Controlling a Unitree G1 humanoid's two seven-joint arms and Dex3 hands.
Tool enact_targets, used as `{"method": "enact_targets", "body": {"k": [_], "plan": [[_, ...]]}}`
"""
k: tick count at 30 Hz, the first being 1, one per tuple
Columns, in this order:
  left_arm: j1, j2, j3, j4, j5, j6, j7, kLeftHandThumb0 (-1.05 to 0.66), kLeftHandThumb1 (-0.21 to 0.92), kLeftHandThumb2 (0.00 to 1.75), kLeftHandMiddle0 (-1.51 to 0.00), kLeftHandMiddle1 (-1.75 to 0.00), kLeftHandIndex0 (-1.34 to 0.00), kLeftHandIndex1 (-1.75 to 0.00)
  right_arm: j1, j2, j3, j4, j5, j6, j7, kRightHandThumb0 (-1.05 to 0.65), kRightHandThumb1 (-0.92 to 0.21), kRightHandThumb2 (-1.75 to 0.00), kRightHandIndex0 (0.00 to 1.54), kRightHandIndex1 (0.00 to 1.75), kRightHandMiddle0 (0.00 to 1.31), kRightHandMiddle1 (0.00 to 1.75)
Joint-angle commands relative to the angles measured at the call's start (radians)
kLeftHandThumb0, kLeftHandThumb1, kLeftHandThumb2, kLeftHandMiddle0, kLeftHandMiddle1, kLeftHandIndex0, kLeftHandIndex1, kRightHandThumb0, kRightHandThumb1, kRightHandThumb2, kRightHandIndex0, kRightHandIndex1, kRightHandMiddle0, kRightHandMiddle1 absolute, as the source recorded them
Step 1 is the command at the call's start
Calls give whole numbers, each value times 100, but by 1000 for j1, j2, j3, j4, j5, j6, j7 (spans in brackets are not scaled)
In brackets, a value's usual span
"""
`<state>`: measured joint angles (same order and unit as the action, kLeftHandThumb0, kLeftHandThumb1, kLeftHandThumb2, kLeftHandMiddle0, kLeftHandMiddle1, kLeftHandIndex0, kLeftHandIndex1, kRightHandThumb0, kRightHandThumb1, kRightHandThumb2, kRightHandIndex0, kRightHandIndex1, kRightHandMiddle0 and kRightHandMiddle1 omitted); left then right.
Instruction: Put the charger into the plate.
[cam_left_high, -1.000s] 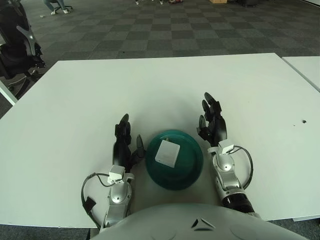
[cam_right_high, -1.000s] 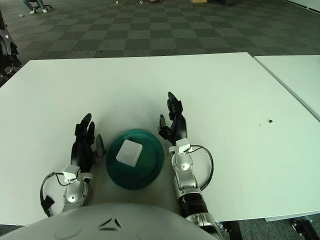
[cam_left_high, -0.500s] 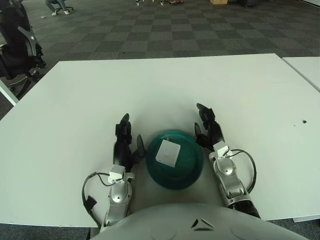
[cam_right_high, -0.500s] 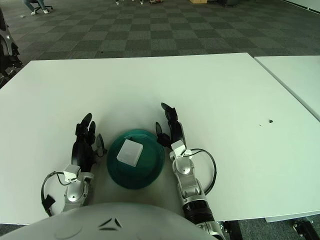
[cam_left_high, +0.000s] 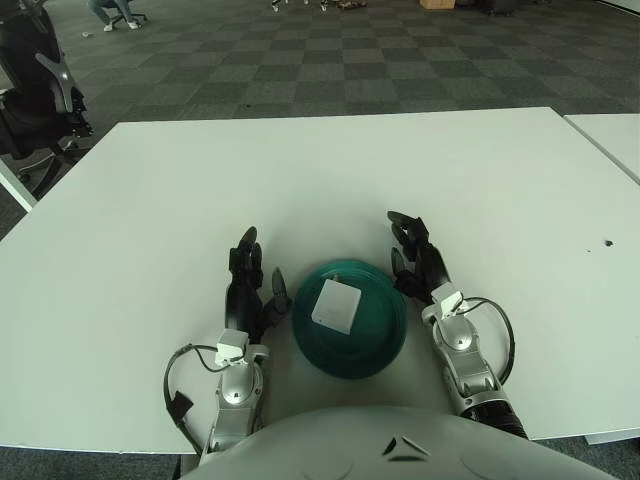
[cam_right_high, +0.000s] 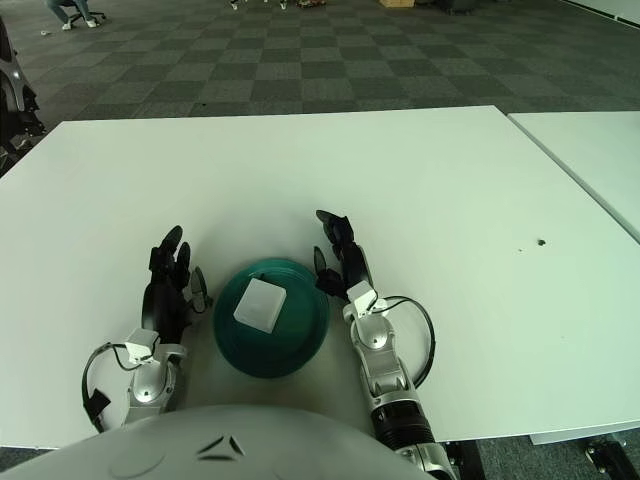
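A white square charger lies inside a dark green plate near the table's front edge. My left hand rests on the table just left of the plate, fingers spread and empty. My right hand rests just right of the plate's rim, fingers relaxed open and empty, tilted toward the plate. Neither hand touches the charger.
The white table stretches ahead. A second white table stands at the right. A small dark mark is on the table at right. A black office chair stands at far left on the checkered carpet.
My right hand has drawn back slightly toward me and leaned left toward the plate. The left hand, plate and charger have not moved.
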<state>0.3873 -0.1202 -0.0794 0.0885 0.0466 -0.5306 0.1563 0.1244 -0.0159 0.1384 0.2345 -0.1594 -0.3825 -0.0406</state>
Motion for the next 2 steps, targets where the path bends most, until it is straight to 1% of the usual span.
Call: {"method": "enact_targets", "body": {"k": [1,2], "plan": [[17,5,11,38,-8,24,-11,-74,92,100,-27,-1,0,-61,66,-35,-29,87,11,54,8,-91,-92,-89,31,2,2,81],[17,5,11,37,-9,24,-12,-74,92,100,-27,-1,0,-61,66,-34,-30,88,12,54,9,-90,-92,-89,31,2,2,82]]}}
